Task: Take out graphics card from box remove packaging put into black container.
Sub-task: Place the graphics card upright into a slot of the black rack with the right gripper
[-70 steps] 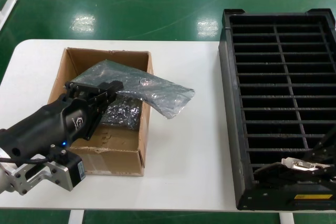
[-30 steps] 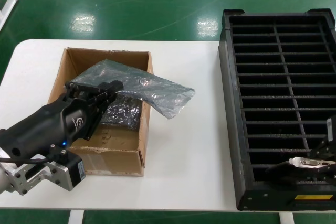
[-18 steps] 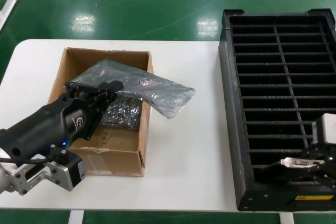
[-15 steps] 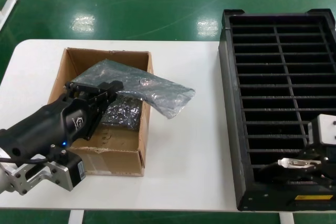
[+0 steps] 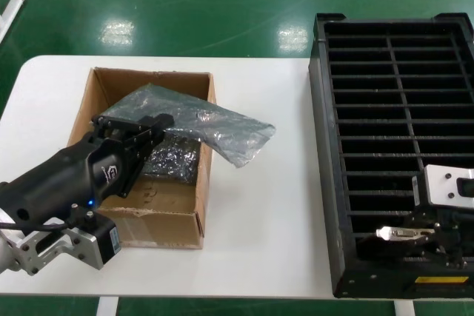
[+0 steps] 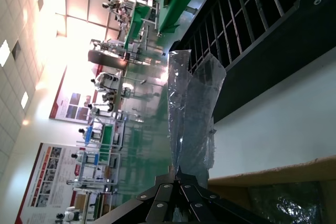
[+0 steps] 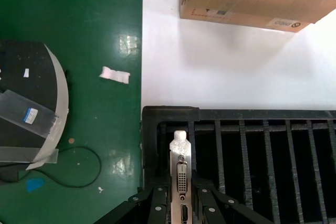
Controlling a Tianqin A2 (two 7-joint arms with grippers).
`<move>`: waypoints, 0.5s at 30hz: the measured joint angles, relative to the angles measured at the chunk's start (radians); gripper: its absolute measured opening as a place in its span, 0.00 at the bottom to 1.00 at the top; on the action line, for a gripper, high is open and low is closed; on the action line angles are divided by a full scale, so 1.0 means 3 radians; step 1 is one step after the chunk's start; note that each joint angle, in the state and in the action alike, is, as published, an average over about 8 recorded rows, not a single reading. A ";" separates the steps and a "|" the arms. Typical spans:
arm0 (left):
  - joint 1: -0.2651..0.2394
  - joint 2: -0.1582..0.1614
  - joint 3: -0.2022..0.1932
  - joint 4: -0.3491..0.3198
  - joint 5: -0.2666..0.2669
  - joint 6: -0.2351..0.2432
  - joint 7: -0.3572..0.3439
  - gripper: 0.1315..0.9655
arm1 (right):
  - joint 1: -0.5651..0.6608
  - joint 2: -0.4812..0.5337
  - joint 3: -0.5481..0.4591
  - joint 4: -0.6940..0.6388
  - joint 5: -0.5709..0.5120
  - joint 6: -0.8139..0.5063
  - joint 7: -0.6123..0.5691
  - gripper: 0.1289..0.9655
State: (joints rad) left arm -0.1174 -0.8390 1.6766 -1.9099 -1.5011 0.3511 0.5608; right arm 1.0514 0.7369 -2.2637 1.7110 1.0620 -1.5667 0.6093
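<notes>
The graphics card (image 5: pixel 398 233) shows its silver bracket (image 7: pixel 181 174) standing over a near-end slot of the black container (image 5: pixel 392 94). My right gripper (image 5: pixel 426 238) is shut on the card, one finger (image 7: pixel 157 203) on each side of the bracket. The packaging (image 5: pixel 222 129), a crinkly grey bag, hangs out over the right wall of the box (image 5: pixel 159 220). Above the box, my left gripper (image 5: pixel 163 119) is shut on one end of the bag (image 6: pixel 197 114), which is pinched at its tips (image 6: pixel 180 176).
A second dark crinkly bag (image 5: pixel 174 157) lies inside the box. White table (image 5: pixel 274 212) lies between box and container. A yellow label (image 5: pixel 442 278) marks the container's near edge. Green floor with a cable (image 7: pixel 68 161) lies beyond the table edge.
My right arm has come further into view at the container's near end and carried the card's bracket leftward over the slots. The left arm and bag have not moved.
</notes>
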 joint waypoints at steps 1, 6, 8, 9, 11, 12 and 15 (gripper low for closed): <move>0.0000 0.0000 0.0000 0.0000 0.0000 0.0000 0.0000 0.01 | -0.0003 -0.0012 -0.0002 -0.0018 -0.0011 0.0001 -0.0010 0.08; 0.0000 0.0000 0.0000 0.0000 0.0000 0.0000 0.0000 0.01 | -0.0018 -0.0066 -0.0009 -0.0110 -0.0066 0.0007 -0.0066 0.08; 0.0000 0.0000 0.0000 0.0000 0.0000 0.0000 0.0000 0.01 | -0.0025 -0.0086 -0.0011 -0.0144 -0.0088 0.0008 -0.0087 0.08; 0.0000 0.0000 0.0000 0.0000 0.0000 0.0000 0.0000 0.01 | -0.0028 -0.0095 -0.0011 -0.0158 -0.0097 0.0009 -0.0097 0.08; 0.0000 0.0000 0.0000 0.0000 0.0000 0.0000 0.0000 0.01 | -0.0037 -0.0114 -0.0012 -0.0185 -0.0115 0.0010 -0.0114 0.08; 0.0000 0.0000 0.0000 0.0000 0.0000 0.0000 0.0000 0.01 | -0.0042 -0.0123 -0.0011 -0.0198 -0.0123 0.0011 -0.0122 0.08; 0.0000 0.0000 0.0000 0.0000 0.0000 0.0000 0.0000 0.01 | -0.0026 -0.0119 -0.0066 -0.0230 -0.0110 0.0048 -0.0122 0.08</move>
State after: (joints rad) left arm -0.1174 -0.8390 1.6765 -1.9099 -1.5011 0.3511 0.5608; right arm 1.0435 0.7011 -2.2835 1.6419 1.0289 -1.5523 0.5729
